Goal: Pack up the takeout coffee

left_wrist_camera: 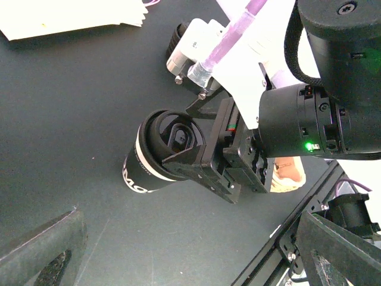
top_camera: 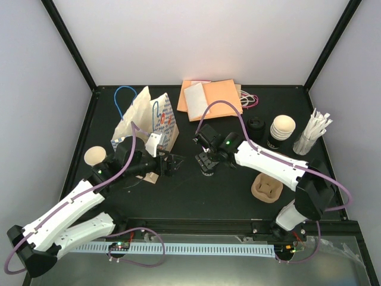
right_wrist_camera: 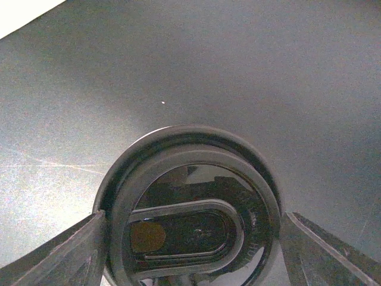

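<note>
Looking down from the overhead camera, I see pale walls on three sides and black corner posts closing in a matte black table. The surface is scuffed, with faint scratches and specks of dust in the wrist views.

A white paper bag with blue handles stands at the left rear. Orange envelopes lie flat against the back edge. A stack of cream cups on a black base sits to the right, and a brown pulp carrier lies nearer to me.

My right gripper hangs over the middle of the table. The takeout coffee stands upright there, directly under it. Its fingers sit one on each side of the black lid, right at the rim. I cannot tell whether they press on it.

My left gripper is high above the table on the bag side, fingers spread wide with nothing between them.
</note>
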Robot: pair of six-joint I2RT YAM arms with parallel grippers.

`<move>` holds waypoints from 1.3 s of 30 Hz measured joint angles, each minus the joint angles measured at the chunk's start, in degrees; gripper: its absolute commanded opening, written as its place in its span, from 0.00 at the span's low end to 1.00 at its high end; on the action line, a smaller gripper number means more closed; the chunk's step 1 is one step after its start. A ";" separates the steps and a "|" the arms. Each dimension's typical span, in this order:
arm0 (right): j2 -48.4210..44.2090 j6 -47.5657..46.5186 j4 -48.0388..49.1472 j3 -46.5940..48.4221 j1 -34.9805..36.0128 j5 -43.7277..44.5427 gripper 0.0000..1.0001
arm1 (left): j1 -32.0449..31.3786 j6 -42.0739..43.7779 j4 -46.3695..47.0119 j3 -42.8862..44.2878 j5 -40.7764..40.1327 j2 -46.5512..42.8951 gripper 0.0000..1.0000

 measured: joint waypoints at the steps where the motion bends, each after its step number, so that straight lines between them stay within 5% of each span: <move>1: 0.11 -0.04 -0.07 0.00 0.00 0.11 0.80 | 0.00 0.00 0.00 0.00 0.00 0.00 0.99; 39: 1.09 -2.95 -5.97 4.35 -2.54 -5.11 0.82 | 0.00 0.00 0.00 0.11 0.07 0.61 0.99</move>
